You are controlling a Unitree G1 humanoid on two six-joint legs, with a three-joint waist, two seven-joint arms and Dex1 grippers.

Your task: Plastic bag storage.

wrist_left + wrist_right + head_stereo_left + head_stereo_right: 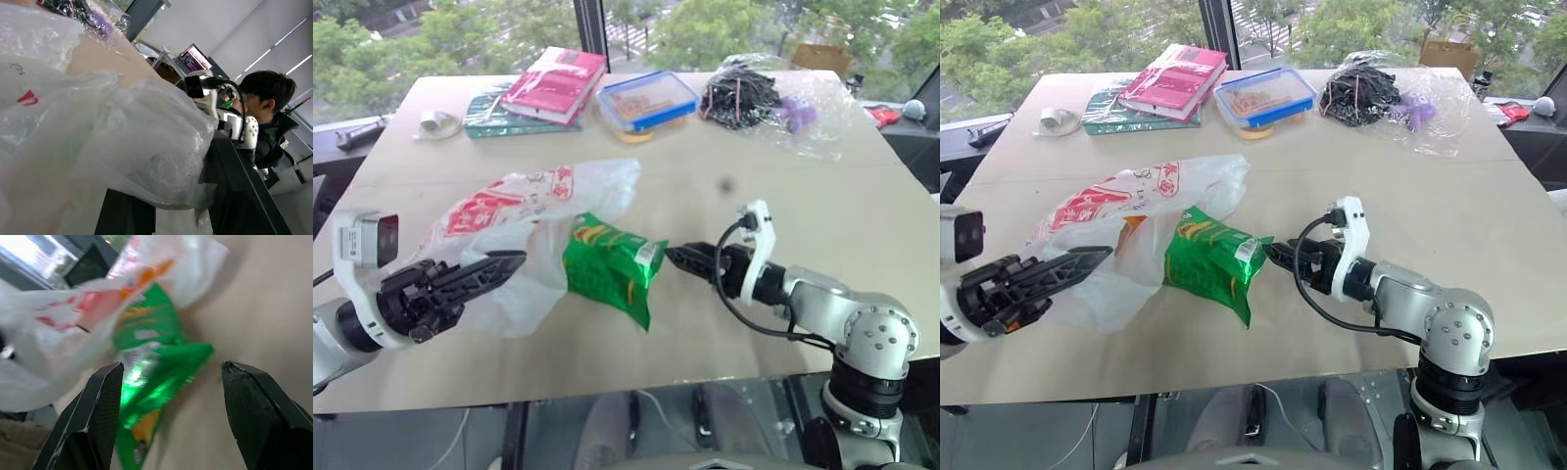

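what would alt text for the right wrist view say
The open right gripper frames a shiny green snack packet on the tan table. Beyond the packet lies the white plastic bag with red print.

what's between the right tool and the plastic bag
The shiny green snack packet lies between the open right tool and the crinkly translucent-white plastic bag with red print, overlapping the bag's edge.

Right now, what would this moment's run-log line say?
plastic bag: on table, part over snack packet | right claw: open, empty, beside packet | left claw: at bag
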